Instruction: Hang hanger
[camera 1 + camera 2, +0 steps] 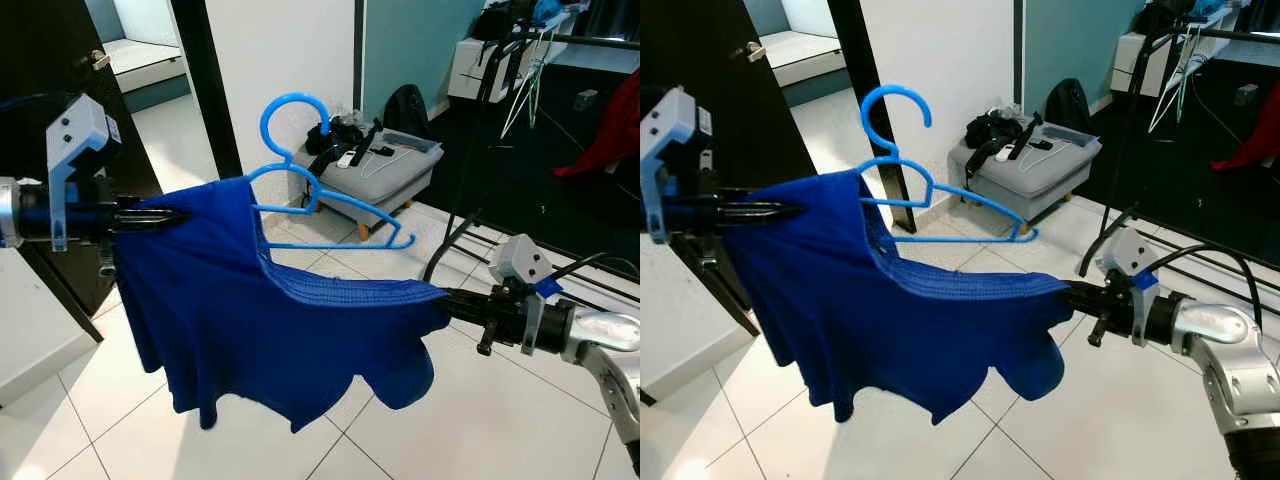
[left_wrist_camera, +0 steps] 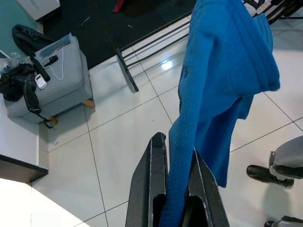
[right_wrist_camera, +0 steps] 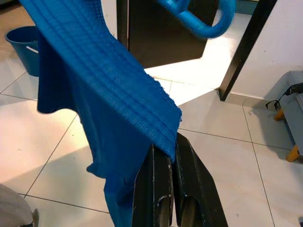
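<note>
Your left hand is clamped on one edge of a blue garment; in the left wrist view its two black fingers are pressed close together with the cloth pinched between them. Your right hand grips the opposite edge of the same garment, at the ribbed hem, its fingers likewise nearly closed on the fabric. The garment is stretched between both hands above the white tiled floor, sagging in the middle, with loose folds hanging down.

The blue plastic hanger sits partly inside the garment: its hook stands upright above the cloth, and one shoulder and the lower bar project free toward your right, while the other shoulder is hidden under the fabric near your left hand.

Beyond the hanger you see a grey padded stool against the white wall, carrying black straps, a white remote-like object and a cable. A black bag rests behind it. A black metal rack stands to your right, its foot close behind your right hand, with a red cloth on the dark floor past it. A dark door stands just behind your left hand. A blue bucket appears on the tiles in the right wrist view
</note>
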Available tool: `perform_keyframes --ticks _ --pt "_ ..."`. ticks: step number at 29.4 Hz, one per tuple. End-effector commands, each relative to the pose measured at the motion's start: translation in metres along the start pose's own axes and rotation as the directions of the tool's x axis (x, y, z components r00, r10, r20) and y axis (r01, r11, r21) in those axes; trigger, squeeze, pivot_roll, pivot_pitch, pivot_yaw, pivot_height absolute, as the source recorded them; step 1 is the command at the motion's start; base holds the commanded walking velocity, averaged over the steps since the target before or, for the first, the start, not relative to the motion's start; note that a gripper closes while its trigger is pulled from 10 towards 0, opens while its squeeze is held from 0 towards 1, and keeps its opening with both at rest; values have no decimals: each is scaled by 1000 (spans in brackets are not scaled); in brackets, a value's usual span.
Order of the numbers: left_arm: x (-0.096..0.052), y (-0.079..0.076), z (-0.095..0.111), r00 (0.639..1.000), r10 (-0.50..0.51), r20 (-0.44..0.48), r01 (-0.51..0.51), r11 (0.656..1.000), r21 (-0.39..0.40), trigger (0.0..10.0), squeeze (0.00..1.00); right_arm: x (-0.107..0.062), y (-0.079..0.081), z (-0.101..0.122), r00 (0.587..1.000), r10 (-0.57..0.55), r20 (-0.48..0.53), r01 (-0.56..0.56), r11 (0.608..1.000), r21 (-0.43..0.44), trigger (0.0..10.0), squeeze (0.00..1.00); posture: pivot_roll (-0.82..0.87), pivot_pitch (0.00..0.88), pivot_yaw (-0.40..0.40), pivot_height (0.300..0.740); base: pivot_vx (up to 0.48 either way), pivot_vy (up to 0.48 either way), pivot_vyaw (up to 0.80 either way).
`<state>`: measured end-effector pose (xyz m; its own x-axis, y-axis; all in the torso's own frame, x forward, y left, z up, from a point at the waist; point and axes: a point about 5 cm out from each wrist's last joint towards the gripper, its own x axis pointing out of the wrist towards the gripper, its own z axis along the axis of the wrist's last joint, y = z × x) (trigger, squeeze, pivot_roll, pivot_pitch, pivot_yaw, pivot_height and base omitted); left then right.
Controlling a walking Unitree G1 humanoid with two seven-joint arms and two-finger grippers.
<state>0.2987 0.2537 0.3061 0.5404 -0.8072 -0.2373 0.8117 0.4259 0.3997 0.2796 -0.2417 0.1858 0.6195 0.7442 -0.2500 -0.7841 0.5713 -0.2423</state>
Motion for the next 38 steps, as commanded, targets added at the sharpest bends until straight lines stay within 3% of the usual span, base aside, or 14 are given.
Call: perform_keyframes --ticks 1,4,15,20,23,25,26,28,29,31,32,33,35,38 --pt "-9 1 2 1000 10 -30 -10 1000 23 10000 0 1 0 6 1000 11 20 -10 1000 -17 0 0 -41 0 68 731 0 0 0" --pt "-6 -8 -9 993 -53 -103 55 998 23 10000 0 -5 -8 15 999 -10 42 12 999 -32 0 0 -44 0 70 731 0 0 0" --pt "1 -20 -20 979 -136 -154 140 990 13 10000 0 -12 -13 37 995 58 78 -52 995 -82 0 0 -52 0 73 731 0 0 0" --pt "2 -20 -20 977 -146 -157 150 988 19 10000 0 -14 -11 42 988 143 65 -137 986 -91 0 0 -46 0 67 731 0 0 0" --pt "2 -22 -20 973 -163 -161 168 986 21 10000 0 -16 -4 51 957 279 83 -274 960 -65 0 0 -54 0 66 731 0 0 0" --pt "2 -22 -20 973 -163 -161 168 986 21 10000 0 -16 -4 51 957 279 83 -274 960 -65 0 0 -54 0 66 731 0 0 0" --pt "4 -24 -21 970 -177 -164 183 983 21 10000 0 -17 3 59 920 373 120 -370 928 -42 0 0 -55 0 66 731 0 0 0" --pt "4 -24 -21 970 -177 -164 183 983 21 10000 0 -17 3 59 920 373 120 -370 928 -42 0 0 -55 0 66 731 0 0 0" --pt "9 -28 -23 964 -209 -163 215 977 19 10000 0 -16 13 69 848 508 152 -510 860 -24 0 0 -59 0 71 731 0 0 0" --pt "9 -28 -23 964 -209 -163 215 977 19 10000 0 -16 13 69 848 508 152 -510 860 -24 0 0 -59 0 71 731 0 0 0" --pt "13 -32 -24 953 -251 -170 258 966 20 10000 0 -15 21 75 774 620 128 -623 782 -20 0 0 -62 0 71 731 0 0 0" --pt "15 -37 -25 937 -297 -185 306 952 22 10000 0 -14 22 77 734 674 81 -675 738 -26 0 0 -59 0 60 731 0 0 0" --pt "15 -37 -25 937 -297 -185 306 952 22 10000 0 -14 22 77 734 674 81 -675 738 -26 0 0 -59 0 60 731 0 0 0" --pt "15 -42 -25 914 -351 -203 362 932 18 10000 0 -13 17 76 727 686 -12 -686 726 -42 0 0 -51 0 59 731 0 0 0"
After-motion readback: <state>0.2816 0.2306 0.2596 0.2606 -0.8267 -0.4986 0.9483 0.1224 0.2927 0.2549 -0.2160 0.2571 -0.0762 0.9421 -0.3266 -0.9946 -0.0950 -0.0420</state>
